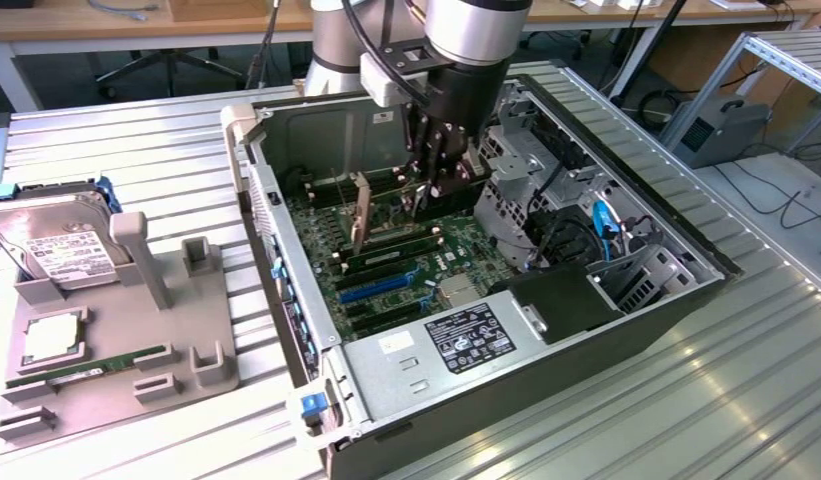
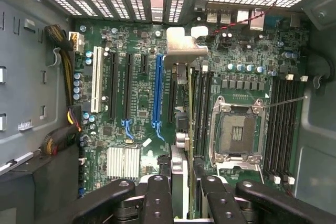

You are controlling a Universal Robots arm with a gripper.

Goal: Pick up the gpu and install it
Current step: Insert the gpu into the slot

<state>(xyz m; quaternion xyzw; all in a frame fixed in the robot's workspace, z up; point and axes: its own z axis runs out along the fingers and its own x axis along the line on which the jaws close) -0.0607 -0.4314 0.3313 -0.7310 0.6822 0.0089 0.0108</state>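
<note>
Your gpu (image 1: 361, 215) is standing on edge inside the open computer case (image 1: 624, 330), upright over the motherboard (image 1: 397, 275), with its silvery end bracket (image 2: 181, 51) up near the slotted rear wall of the case. In the wrist view you're looking straight down the card's (image 2: 184, 129) thin top edge: it runs from the bracket back toward the fingers, sitting between the long blue slot (image 2: 157, 90) and the empty CPU socket (image 2: 236, 129). Whether it's actually seated in a slot or just hovering above one, you can't tell from here.

The gripper (image 2: 181, 192) is clamped on the card, with black fingers (image 2: 157, 198) either side of its edge. In the exterior view the gripper (image 1: 430, 185) reaches down into the case from the arm (image 1: 470, 30) above.

Around it in the case you've got the white slot (image 2: 96, 85) further over, the heatsink (image 2: 123, 161) with silver fins, the row of memory slots (image 2: 283, 124) on the far side of the socket, and the power supply (image 1: 470, 340) with its label at the near end.

Out on the metal table (image 1: 143, 140), on the exterior view's left, the grey parts tray (image 1: 183, 340) holds the hard drive (image 1: 57, 245), a CPU (image 1: 50, 335) and a green memory stick (image 1: 103, 362).
</note>
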